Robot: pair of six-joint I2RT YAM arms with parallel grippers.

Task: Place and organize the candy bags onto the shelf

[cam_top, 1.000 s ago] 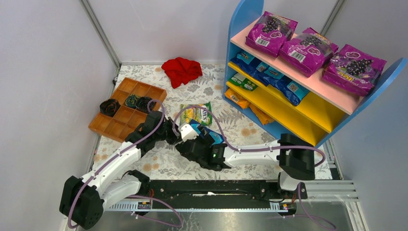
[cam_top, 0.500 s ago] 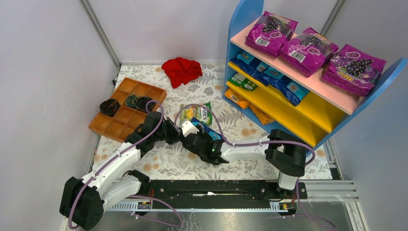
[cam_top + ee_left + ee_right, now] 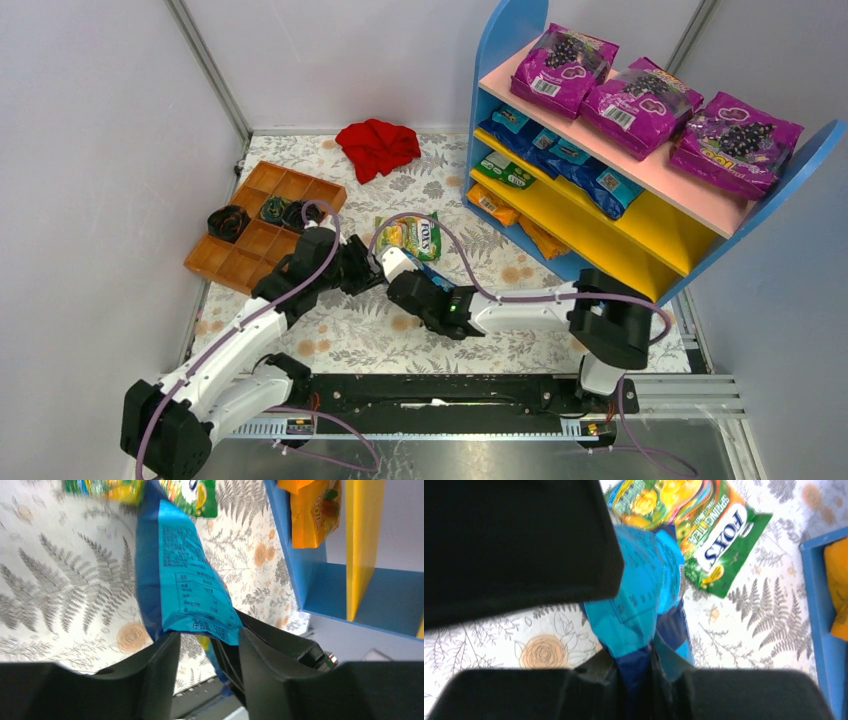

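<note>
Shelf [image 3: 505, 40] at 2 o'clock. Above the table [image 3: 330, 340], my right gripper [image 3: 634, 660] is pinched tight on the blue bag [image 3: 185, 570]. My left gripper [image 3: 206, 634] is half open, bag's end between the fingers. Green bag [image 3: 719, 535] lies flat at its 12 o'clock, touching.

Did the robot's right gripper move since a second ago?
Yes. The right gripper, pinching the blue candy bag, slid slightly forward, closer to the still green candy bag.
</note>
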